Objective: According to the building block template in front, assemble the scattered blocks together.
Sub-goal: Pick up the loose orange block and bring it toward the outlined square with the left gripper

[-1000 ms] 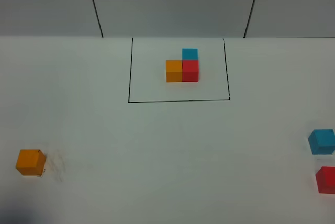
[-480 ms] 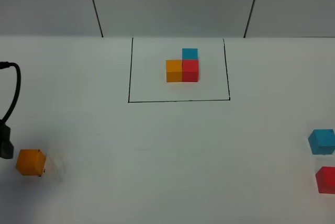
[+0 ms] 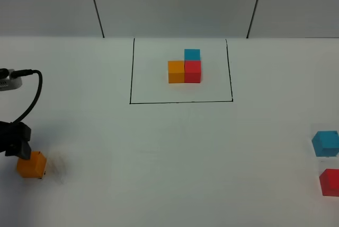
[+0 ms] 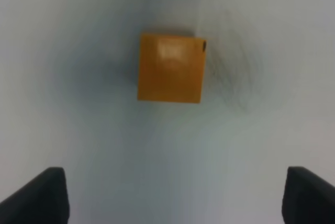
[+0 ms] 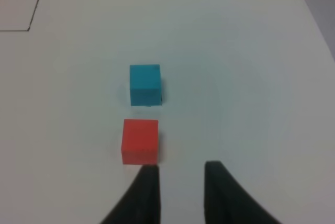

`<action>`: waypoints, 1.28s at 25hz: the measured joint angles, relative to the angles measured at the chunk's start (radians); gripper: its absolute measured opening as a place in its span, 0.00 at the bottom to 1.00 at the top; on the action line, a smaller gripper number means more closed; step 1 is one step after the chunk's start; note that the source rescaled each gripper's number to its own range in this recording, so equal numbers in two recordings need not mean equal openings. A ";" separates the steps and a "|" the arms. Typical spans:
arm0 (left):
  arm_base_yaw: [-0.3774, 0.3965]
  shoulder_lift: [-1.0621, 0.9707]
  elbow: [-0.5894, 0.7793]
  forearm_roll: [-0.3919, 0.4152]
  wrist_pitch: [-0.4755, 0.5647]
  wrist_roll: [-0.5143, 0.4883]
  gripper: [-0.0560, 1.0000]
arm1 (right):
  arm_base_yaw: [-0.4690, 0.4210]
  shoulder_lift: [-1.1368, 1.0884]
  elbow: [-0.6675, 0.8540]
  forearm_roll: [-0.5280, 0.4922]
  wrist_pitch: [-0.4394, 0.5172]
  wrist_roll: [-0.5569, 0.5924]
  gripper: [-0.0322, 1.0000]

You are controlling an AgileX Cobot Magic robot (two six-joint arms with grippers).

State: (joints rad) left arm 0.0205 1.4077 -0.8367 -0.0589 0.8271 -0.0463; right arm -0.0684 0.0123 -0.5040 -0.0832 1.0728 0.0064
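1. Left gripper (image 4: 178, 198): fingers (image 4: 49, 195) spread wide, nothing between them
2. Orange cube (image 4: 170, 67): ahead of the left fingertips, in line with the gap, clear of both; small black mark at one corner
3. Right gripper (image 5: 180, 174): fingers set to a narrow gap, holding nothing
4. Red cube (image 5: 140, 141): well beyond and below the right fingertips, to the side of the gap; clear of both
5. Blue cube (image 5: 145, 84): beyond the red cube, near it, not touching
6. Building block template (image 3: 184, 68): inside the black frame (image 3: 180, 101), well apart from both sets of fingers
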 joint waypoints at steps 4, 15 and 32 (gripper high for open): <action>0.001 0.065 0.000 0.000 -0.043 0.000 0.78 | 0.000 0.000 0.000 0.000 0.000 0.000 0.03; 0.003 0.218 0.000 -0.001 -0.154 0.003 0.75 | 0.000 0.000 0.000 0.000 0.000 0.000 0.03; 0.003 0.352 0.000 -0.001 -0.270 0.003 0.45 | 0.000 0.000 0.000 0.000 0.000 0.000 0.03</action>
State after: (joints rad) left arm 0.0234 1.7594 -0.8367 -0.0598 0.5576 -0.0431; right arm -0.0684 0.0123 -0.5040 -0.0832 1.0728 0.0064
